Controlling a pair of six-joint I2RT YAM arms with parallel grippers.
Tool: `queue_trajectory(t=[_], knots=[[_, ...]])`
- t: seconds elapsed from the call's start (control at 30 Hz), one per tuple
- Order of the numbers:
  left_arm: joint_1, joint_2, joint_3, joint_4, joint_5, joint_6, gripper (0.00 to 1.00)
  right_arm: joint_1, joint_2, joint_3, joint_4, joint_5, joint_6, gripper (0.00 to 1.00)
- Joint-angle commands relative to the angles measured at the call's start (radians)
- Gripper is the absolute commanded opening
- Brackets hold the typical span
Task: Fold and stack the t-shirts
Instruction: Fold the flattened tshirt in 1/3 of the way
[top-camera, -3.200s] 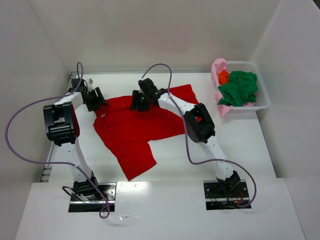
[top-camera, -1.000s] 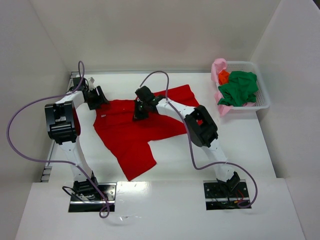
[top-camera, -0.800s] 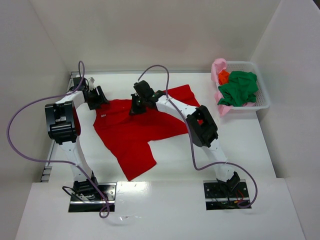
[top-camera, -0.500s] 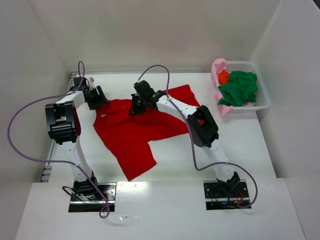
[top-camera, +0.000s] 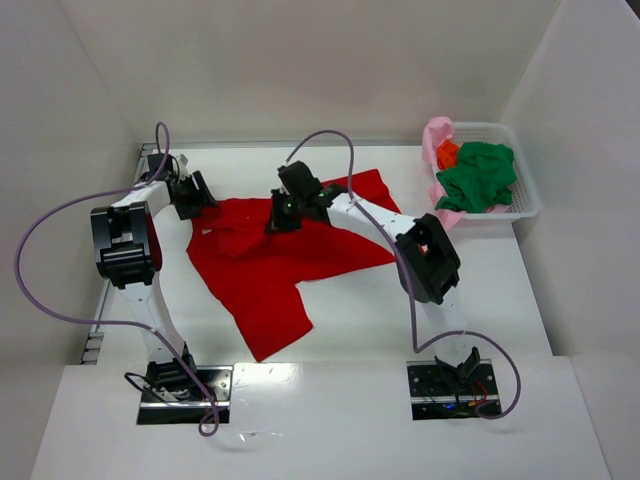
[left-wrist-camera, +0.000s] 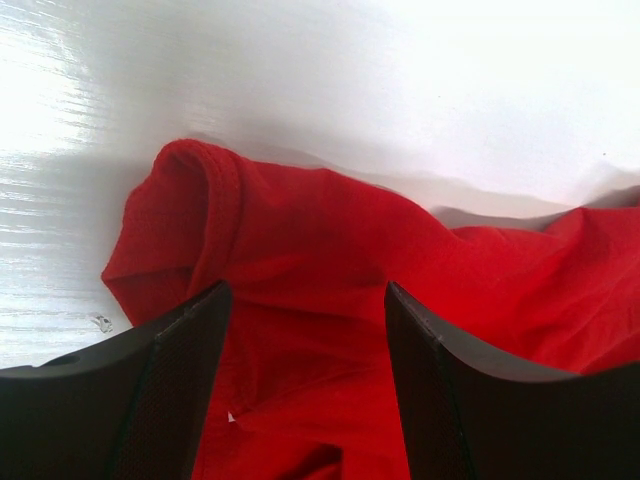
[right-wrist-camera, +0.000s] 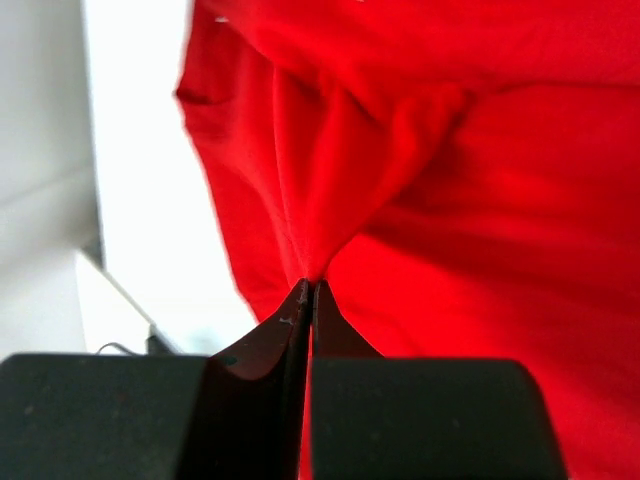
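The spread t-shirt (top-camera: 255, 270) was plain red. The lattice basket (top-camera: 527, 200) was white. Its green shirt (top-camera: 478, 177), orange shirt (top-camera: 447, 153) and pink shirt (top-camera: 436, 133) were plain.

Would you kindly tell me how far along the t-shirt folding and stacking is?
Barely begun. Done: the red t-shirt lies spread, unfolded, on the table. In hand: the right claw is shut on a pinch of its cloth; the left claw hangs open over its hemmed edge. Left: every fold, the stack, and the green t-shirt, pink t-shirt and orange t-shirt bunched in the basket.

No writing, label or number is legible on the red t-shirt (top-camera: 260, 265) or elsewhere
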Motion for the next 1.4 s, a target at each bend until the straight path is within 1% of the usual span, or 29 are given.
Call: queue_trajectory(t=[0.0, 0.23, 0.47, 0.57, 0.77, 0.93, 1.03, 1.07, 1.2, 1.27, 1.3, 1.33, 1.37], knots=[[0.005, 0.049, 0.009, -0.025, -0.057, 0.016, 0.72, 0.012, -0.108, -0.053, 0.059, -0.031, 0.029, 0.00], [0.005, 0.049, 0.009, -0.025, -0.057, 0.016, 0.72, 0.021, -0.145, -0.211, 0.081, -0.051, 0.038, 0.00], [0.005, 0.049, 0.009, -0.025, -0.057, 0.016, 0.72, 0.050, -0.083, -0.211, 0.056, -0.090, 0.020, 0.00], [0.005, 0.049, 0.009, -0.025, -0.057, 0.016, 0.72, 0.050, -0.094, -0.220, 0.047, -0.100, 0.020, 0.00], [0.005, 0.049, 0.018, -0.025, -0.057, 0.016, 0.72, 0.050, -0.170, -0.281, 0.029, -0.081, 0.009, 0.00], [0.005, 0.049, 0.018, -0.025, -0.057, 0.016, 0.72, 0.050, -0.151, -0.304, 0.015, -0.059, 0.000, 0.00], [0.005, 0.049, 0.018, -0.025, -0.057, 0.016, 0.72, 0.050, -0.129, -0.305, 0.006, -0.012, 0.000, 0.01], [0.005, 0.049, 0.018, -0.025, -0.048, 0.016, 0.72, 0.050, -0.115, -0.295, -0.011, 0.004, 0.000, 0.10], [0.005, 0.049, 0.018, -0.025, -0.048, 0.016, 0.72, 0.050, -0.085, -0.236, -0.048, 0.027, -0.032, 0.36], [0.005, 0.049, 0.018, -0.036, -0.037, 0.025, 0.72, 0.050, -0.085, -0.190, -0.063, 0.048, -0.033, 0.42], [0.005, 0.049, 0.018, -0.036, -0.037, 0.025, 0.72, 0.050, -0.100, -0.176, -0.063, 0.048, -0.033, 0.48], [0.005, 0.049, 0.018, -0.036, -0.028, 0.025, 0.72, 0.050, -0.109, -0.147, -0.072, 0.065, -0.033, 0.52], [0.005, 0.049, 0.018, -0.036, -0.028, 0.025, 0.72, 0.050, -0.120, -0.134, -0.072, 0.065, -0.033, 0.54]])
